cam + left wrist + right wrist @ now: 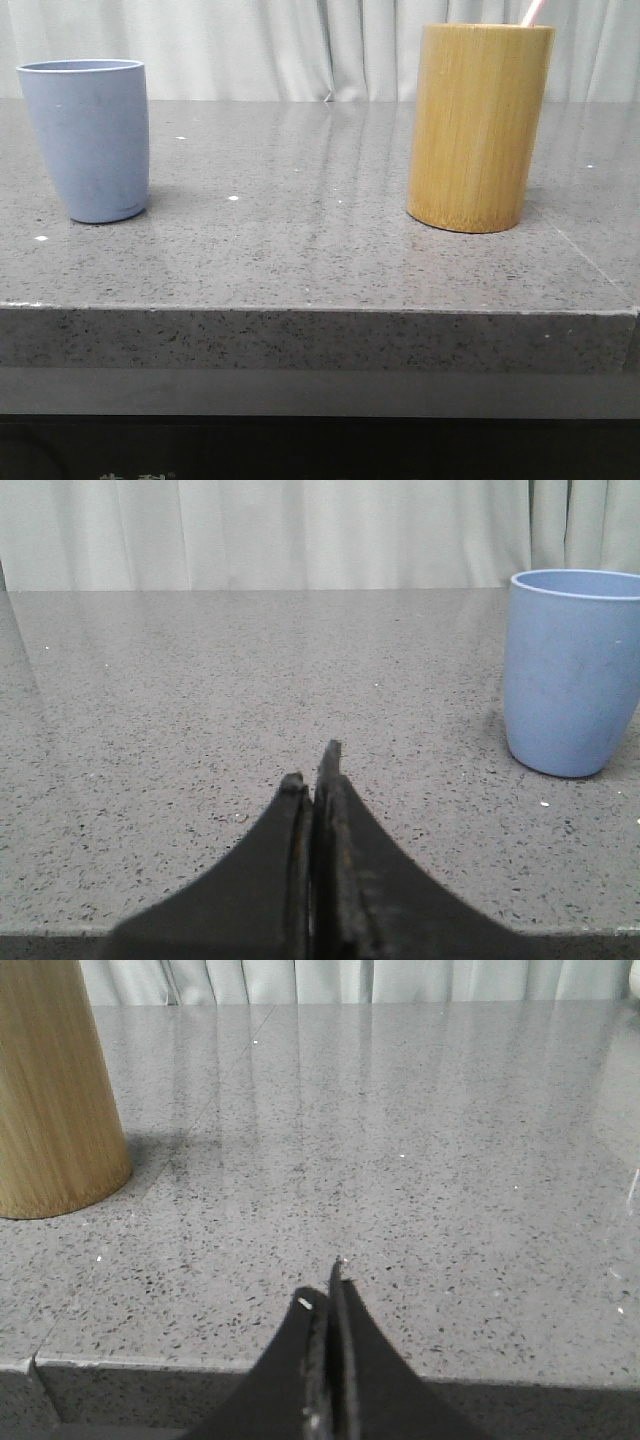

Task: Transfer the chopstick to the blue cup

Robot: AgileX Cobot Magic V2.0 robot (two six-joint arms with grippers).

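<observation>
The pale pink chopstick [532, 12] pokes out of the tall tan bamboo holder [478, 127] on the right of the table; just its tip shows above the rim. The blue cup [90, 138] stands upright on the left, and the left wrist view shows it as well [572, 670]. My left gripper [312, 770] is shut with nothing in it, low over the table, with the cup off to one side and farther back. My right gripper [326, 1285] is shut and empty too, at the table's front edge, with the bamboo holder [50, 1090] off to one side.
The grey speckled stone table [300, 240] runs wide between the two containers. Its front edge [320, 312] drops off sharply. White curtains [300, 45] hang behind the table.
</observation>
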